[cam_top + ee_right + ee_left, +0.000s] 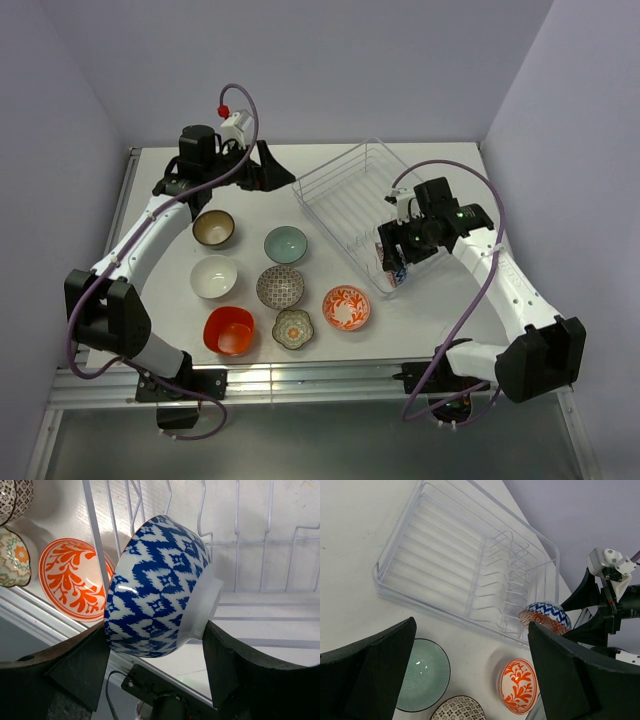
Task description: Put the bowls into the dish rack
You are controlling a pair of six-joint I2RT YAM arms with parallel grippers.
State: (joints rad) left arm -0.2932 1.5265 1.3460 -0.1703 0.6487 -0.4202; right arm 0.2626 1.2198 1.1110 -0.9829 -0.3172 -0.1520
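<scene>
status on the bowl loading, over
Right gripper shut on blue zigzag bowl, on edge at near end of dish rack. Left gripper open, empty. Nothing blocking.

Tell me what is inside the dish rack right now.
Only the blue zigzag bowl, on edge at the dish rack's near end, gripped by the right gripper's fingers. The other tines are bare. Whether it rests on the rack is hidden.
</scene>
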